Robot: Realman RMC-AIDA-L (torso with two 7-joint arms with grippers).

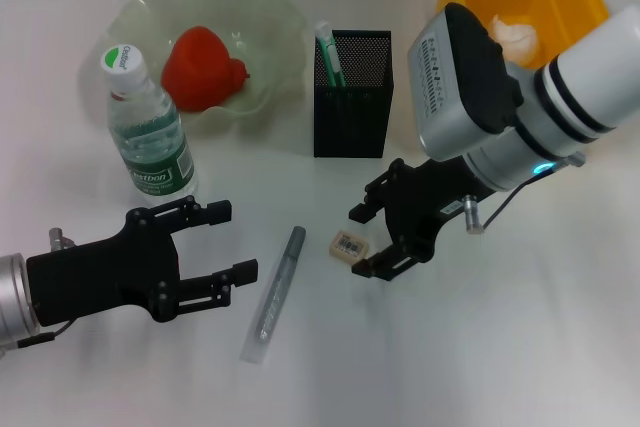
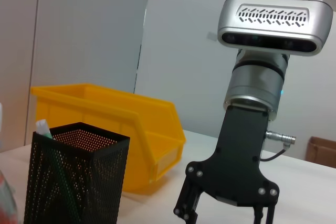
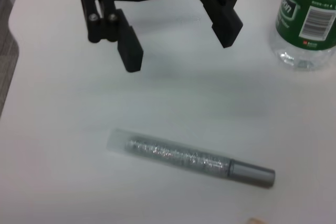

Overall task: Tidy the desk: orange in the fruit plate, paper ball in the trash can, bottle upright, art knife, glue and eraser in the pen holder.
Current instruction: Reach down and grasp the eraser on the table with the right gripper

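With orange, paper ball, bottle and art knife apparently placed, the right gripper (image 1: 372, 242), fingers wide and empty, brackets the eraser (image 1: 349, 245) at frame centre, so the next move calls for descending and closing, while the open left gripper (image 1: 228, 242) idles lower left.

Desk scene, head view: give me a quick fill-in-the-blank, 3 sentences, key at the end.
1. The orange lies in the ____.
2. The art knife stands inside the black mesh ____.
3. The open right end effector hovers by the ____, while the glue lies flat on the desk near the open left end effector.

Missing words: fruit plate; pen holder; eraser
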